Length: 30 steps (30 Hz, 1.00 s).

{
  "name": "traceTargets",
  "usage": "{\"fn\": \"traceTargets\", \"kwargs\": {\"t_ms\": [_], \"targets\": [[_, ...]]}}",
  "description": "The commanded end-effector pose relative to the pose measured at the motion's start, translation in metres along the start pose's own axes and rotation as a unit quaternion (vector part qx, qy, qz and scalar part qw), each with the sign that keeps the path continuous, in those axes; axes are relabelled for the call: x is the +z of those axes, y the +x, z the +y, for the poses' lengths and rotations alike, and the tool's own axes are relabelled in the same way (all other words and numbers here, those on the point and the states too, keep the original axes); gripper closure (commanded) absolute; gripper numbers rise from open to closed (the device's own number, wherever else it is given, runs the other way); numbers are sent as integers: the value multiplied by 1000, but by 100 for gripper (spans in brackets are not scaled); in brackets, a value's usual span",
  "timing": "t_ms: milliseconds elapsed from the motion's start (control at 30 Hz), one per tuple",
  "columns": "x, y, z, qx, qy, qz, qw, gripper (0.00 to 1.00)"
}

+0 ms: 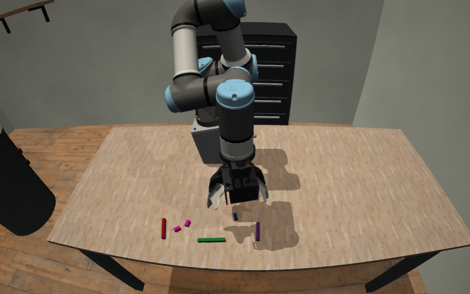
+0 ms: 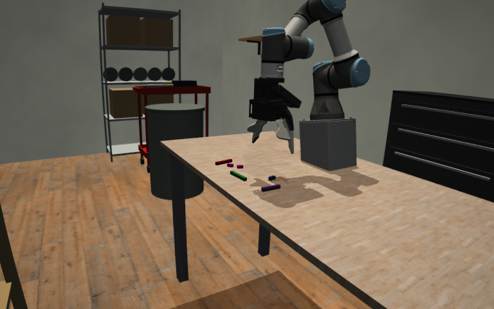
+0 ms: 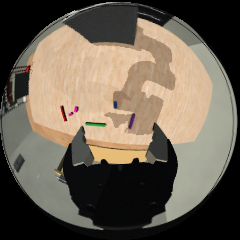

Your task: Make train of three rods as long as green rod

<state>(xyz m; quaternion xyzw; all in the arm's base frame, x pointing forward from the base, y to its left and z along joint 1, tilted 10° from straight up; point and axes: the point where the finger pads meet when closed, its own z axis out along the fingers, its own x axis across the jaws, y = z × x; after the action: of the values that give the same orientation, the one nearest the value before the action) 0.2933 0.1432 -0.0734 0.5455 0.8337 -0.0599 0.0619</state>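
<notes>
Green rod (image 1: 211, 239) lies flat near the wooden table's (image 1: 346, 180) front edge in the top view, long axis left to right. Left of it, the red rod (image 1: 163, 228) points near to far beside two small magenta rods (image 1: 177, 228) (image 1: 186, 222); right of it the purple rod (image 1: 257, 231) also runs near to far, the blue rod (image 1: 235, 216) just beyond.

From the exterior view, the black two-jaw gripper (image 2: 272, 137) hangs high above the table, jaws spread wide and empty.

The wrist view shows all rods (image 3: 95, 124) apart, none touching.
</notes>
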Motion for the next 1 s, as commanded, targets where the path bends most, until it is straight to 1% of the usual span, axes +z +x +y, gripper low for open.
{"fn": "traceTargets", "kwargs": {"t_ms": [0,200,367,400,967], "targets": [[5,16,21,45,-1,-1,999,0],[16,42,45,100,-1,-1,995,0],[18,48,50,111,-1,-1,994,0],[18,48,50,111,-1,-1,994,86],[18,48,50,111,-1,-1,994,86]]}}
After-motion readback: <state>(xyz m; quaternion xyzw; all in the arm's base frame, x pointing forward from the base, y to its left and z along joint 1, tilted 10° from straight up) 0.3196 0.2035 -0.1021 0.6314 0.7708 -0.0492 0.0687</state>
